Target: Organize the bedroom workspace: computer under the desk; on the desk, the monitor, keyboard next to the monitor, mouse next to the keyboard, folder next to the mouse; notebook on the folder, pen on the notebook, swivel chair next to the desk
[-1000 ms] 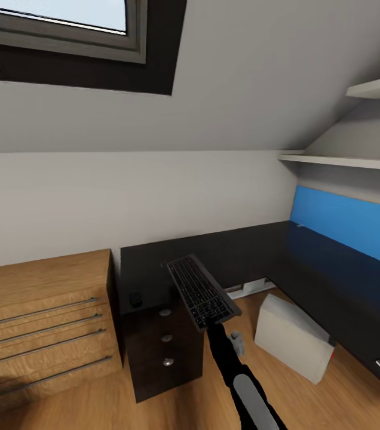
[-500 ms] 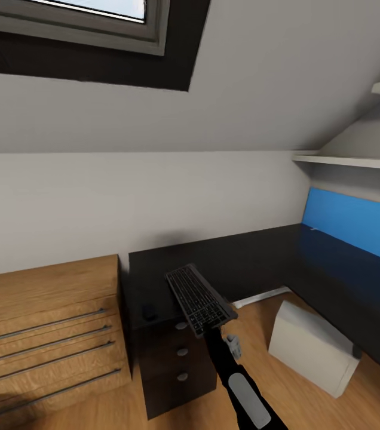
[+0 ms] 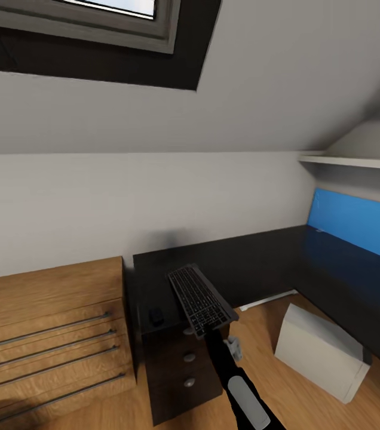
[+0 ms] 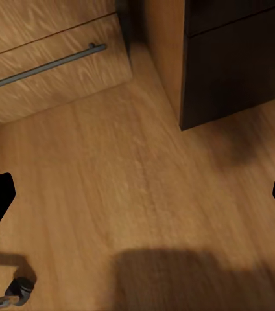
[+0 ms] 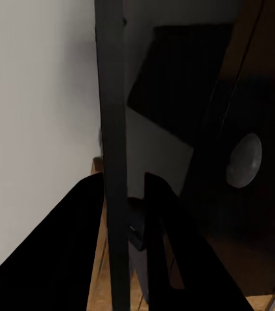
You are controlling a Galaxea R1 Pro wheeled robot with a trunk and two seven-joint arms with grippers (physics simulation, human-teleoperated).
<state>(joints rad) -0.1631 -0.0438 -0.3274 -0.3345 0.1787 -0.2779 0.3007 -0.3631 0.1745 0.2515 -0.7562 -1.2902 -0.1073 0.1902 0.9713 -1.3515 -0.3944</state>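
Keyboard (tilted) above desk

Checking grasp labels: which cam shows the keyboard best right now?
Head view. The keyboard shows whole, keys up, held at its near end by the right gripper above the desk. The right wrist view gives it edge-on, a dark strip between the fingers. The left wrist view looks at wood floor.

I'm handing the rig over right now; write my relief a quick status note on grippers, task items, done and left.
Right gripper: shut on the keyboard, held tilted above the black drawer unit.
Left gripper: open, over bare floor.
Mouse sits on the desk at its left end. Computer on the floor by the desk.
Left: set the keyboard on the desk, then the remaining items.
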